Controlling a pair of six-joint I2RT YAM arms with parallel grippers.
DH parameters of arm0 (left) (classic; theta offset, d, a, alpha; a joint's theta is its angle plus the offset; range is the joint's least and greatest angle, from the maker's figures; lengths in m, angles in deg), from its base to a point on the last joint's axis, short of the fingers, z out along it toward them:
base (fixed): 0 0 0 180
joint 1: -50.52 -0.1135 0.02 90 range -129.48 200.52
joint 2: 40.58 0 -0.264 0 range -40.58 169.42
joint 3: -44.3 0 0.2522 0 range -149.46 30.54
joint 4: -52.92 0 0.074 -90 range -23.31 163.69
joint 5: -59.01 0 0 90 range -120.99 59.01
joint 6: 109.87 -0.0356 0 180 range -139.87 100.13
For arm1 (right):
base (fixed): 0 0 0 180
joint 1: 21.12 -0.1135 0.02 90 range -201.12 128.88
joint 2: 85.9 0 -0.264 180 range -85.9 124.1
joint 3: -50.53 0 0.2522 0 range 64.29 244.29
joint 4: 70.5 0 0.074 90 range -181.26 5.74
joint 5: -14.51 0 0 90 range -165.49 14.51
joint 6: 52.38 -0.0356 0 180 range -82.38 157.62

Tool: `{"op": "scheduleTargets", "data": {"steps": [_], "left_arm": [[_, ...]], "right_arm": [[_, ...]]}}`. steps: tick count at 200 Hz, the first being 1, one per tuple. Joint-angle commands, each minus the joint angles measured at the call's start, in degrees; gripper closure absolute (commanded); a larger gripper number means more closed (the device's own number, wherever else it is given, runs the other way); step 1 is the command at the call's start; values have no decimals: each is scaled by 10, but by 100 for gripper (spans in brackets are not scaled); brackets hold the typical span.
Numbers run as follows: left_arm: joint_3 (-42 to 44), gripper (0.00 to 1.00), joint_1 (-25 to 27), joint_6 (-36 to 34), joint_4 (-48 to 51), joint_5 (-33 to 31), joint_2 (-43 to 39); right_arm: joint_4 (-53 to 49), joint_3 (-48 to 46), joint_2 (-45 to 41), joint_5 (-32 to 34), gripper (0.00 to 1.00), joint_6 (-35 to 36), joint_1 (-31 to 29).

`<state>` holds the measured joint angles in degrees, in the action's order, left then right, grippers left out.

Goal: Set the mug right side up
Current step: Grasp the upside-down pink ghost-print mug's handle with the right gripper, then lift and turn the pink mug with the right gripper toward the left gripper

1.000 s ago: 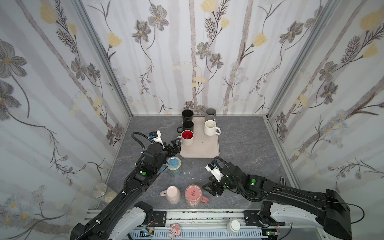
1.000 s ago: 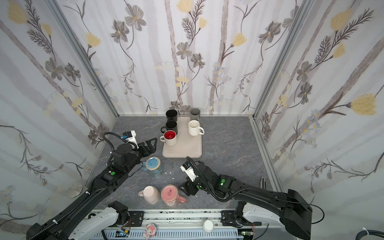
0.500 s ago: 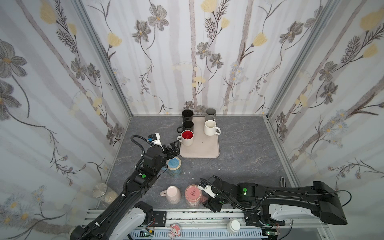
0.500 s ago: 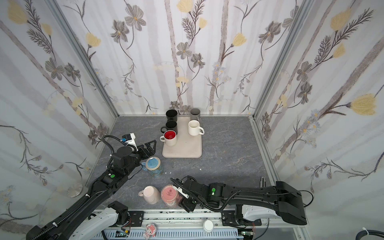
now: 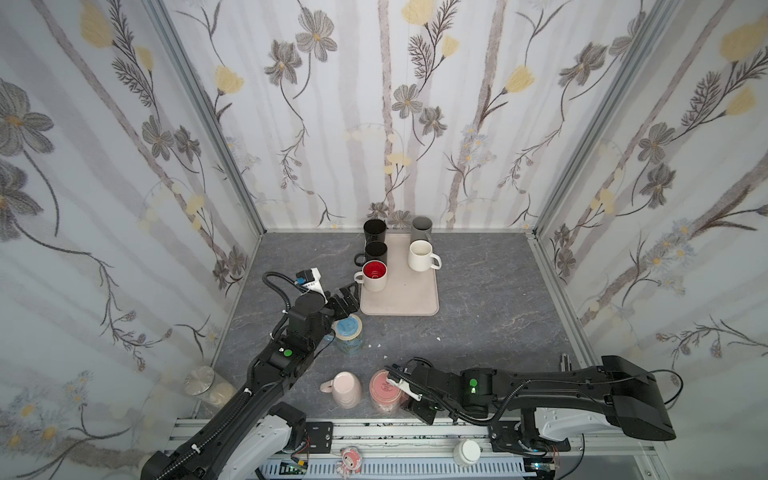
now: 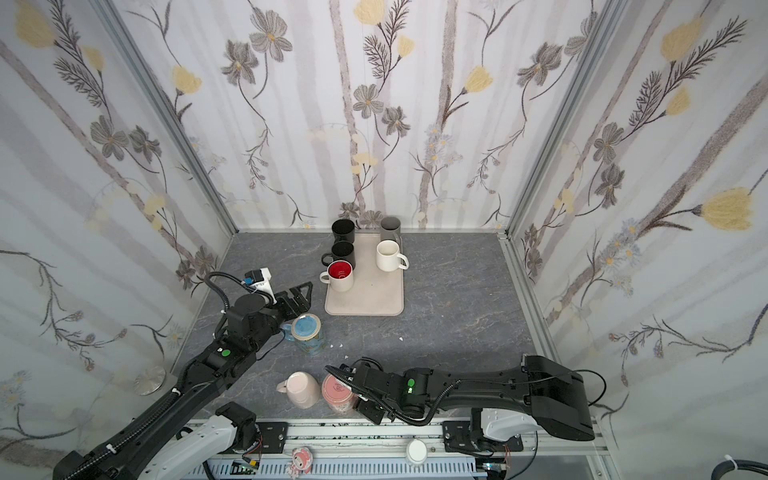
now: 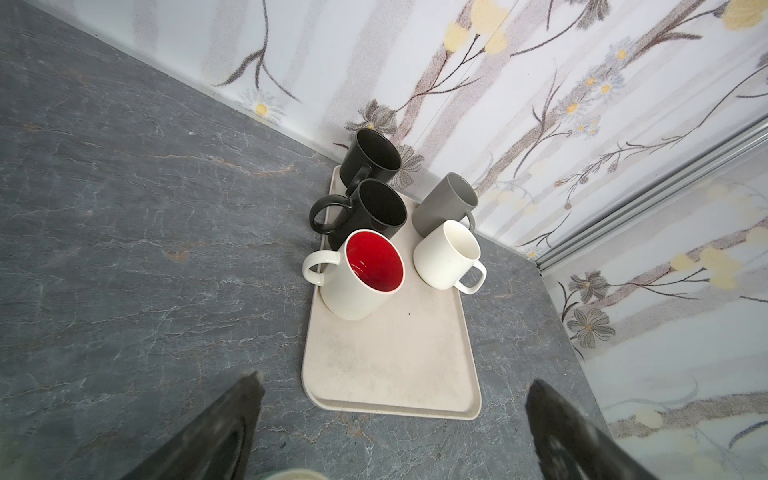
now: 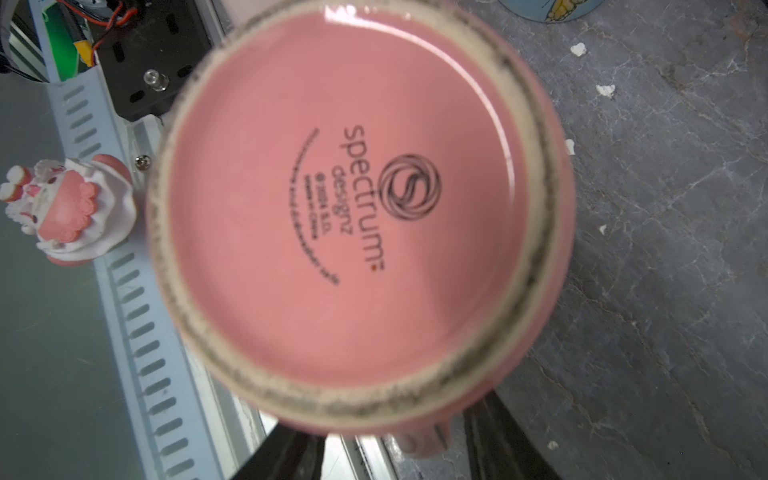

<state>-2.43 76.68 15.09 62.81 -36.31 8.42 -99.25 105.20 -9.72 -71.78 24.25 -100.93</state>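
My mug (image 5: 384, 390) stands upside down at the front edge of the desk (image 5: 478, 324). My right claw (image 5: 406, 395) straddles its handle (image 8: 419, 444), jaws apart, not clamped. My left claw (image 5: 347, 297) hangs released beside the tray (image 5: 399, 305). The desk is grey marble, with floral walls (image 5: 374, 104) around.

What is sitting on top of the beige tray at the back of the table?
Five upright mugs: rear black mug, front black mug, grey mug, white mug and red-lined mug. The tray surface under their bases is covered.
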Motion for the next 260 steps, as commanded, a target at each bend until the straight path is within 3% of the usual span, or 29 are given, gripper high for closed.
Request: {"op": "scheduleTargets", "data": {"steps": [1,139,212,260], "left_arm": [[3,0,0,8,-4,-1,-2],[11,0,-1,17,-13,26,5],[13,0,0,22,-35,49,7],[24,0,0,30,-69,72,-3]], "right_arm": [[9,14,17,17,53,17,-2],[36,9,22,110,100,-8,-5],[73,-15,-55,190,100,-42,12],[147,-32,-135,177,100,-53,110]]}}
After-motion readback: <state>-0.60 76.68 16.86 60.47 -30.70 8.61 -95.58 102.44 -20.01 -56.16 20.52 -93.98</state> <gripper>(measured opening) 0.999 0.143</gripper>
